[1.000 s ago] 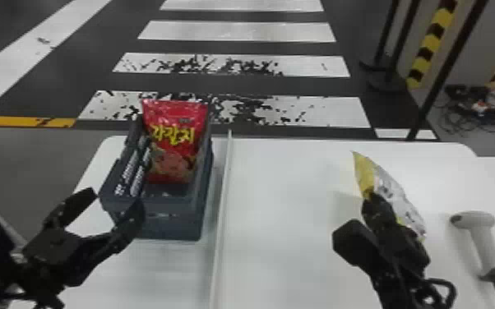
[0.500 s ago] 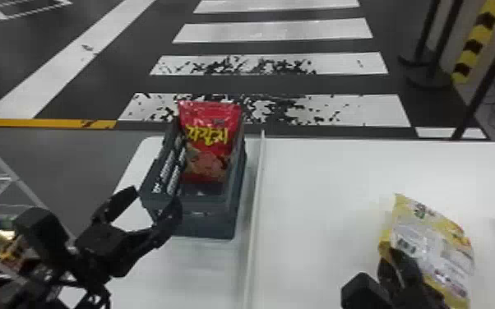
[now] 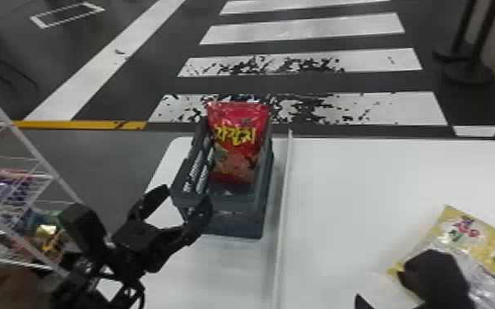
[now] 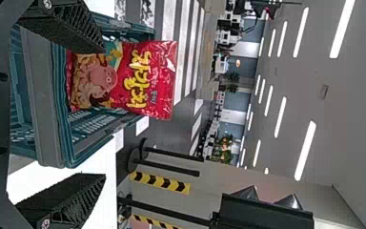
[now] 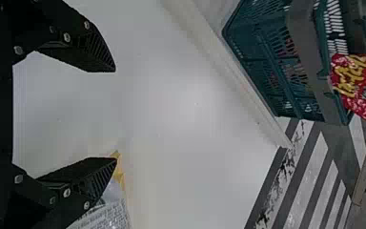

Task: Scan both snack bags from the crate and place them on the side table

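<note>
Red bag (image 3: 237,144) upright in dk crate (image 3: 234,224), yel. bag (image 3: 464,232) lying on wht tbl (image 3: 353,189).

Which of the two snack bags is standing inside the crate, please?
It is the red bag with yellow lettering, standing in the crate. The other one, the yellow and silver bag, lies on the white table.

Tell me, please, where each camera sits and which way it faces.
Head view: on the head, facing forward and down over crate and yellow snack bag; both arms show.
Left wrist view: on that wrist, facing crate and floor beyond; open left gripper shows.
Right wrist view: on that wrist, facing across the table; open right gripper shows.
Both wrist views share the red bag.
</note>
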Controlling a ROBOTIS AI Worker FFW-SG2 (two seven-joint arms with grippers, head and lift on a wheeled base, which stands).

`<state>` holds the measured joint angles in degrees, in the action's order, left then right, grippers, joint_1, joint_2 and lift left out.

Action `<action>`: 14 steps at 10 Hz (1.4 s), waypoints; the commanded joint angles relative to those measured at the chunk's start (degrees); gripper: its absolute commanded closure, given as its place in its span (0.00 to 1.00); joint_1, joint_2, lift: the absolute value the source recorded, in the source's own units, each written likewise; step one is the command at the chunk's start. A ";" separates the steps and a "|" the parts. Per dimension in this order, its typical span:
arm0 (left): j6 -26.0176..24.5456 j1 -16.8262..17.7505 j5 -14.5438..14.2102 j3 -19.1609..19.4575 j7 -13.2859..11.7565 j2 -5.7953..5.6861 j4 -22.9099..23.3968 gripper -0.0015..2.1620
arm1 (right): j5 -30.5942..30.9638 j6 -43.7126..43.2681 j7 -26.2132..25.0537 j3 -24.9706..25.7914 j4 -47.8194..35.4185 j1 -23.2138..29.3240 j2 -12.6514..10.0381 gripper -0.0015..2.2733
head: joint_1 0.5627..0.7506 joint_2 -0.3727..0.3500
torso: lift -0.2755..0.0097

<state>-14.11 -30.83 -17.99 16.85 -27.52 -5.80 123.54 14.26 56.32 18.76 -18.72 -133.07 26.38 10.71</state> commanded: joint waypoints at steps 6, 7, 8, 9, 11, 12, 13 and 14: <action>0.44 -0.64 -0.02 -0.15 -0.17 -0.27 0.56 0.03 | -28.06 -16.28 -8.30 33.84 8.35 -6.16 -5.44 0.14 | 0.70 0.57 | 0.63; 0.44 -0.46 -0.11 -0.06 -0.17 -0.27 0.30 0.03 | -28.41 -16.45 -9.62 35.77 10.72 -7.04 -5.88 0.35 | 0.70 0.50 | 0.63; 0.44 -0.37 -0.02 -0.06 -0.17 -0.18 0.12 0.03 | -28.41 -15.22 -12.35 36.21 12.74 -7.48 -5.88 0.99 | 0.70 0.44 | 0.63; 0.44 -0.11 -0.02 -0.06 -0.17 0.09 -0.32 0.03 | -28.06 -12.59 -12.96 36.65 13.62 -7.66 -5.88 1.00 | 0.70 0.39 | 0.63; 0.44 -0.02 0.06 0.20 -0.08 0.35 -0.40 0.03 | -27.45 -9.42 -12.87 36.39 14.41 -7.57 -5.96 1.00 | 0.70 0.37 | 0.63; 0.44 -0.02 0.06 0.20 -0.08 0.35 -0.32 0.03 | -26.83 -9.42 -12.87 36.21 14.85 -7.48 -5.88 1.00 | 0.70 0.37 | 0.63; 0.44 0.07 0.06 0.20 -0.08 0.44 -0.23 0.03 | -24.98 -9.25 -12.87 35.95 15.12 -7.48 -5.88 1.00 | 0.70 0.37 | 0.63; 0.44 0.15 0.06 0.20 -0.08 0.53 -0.32 0.03 | -23.05 -6.43 -12.96 35.68 15.03 -7.48 -5.88 1.00 | 0.70 0.37 | 0.63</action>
<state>-13.67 -30.70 -17.92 17.05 -27.61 -5.33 123.22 -9.83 48.76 5.80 17.10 -118.03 18.90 4.83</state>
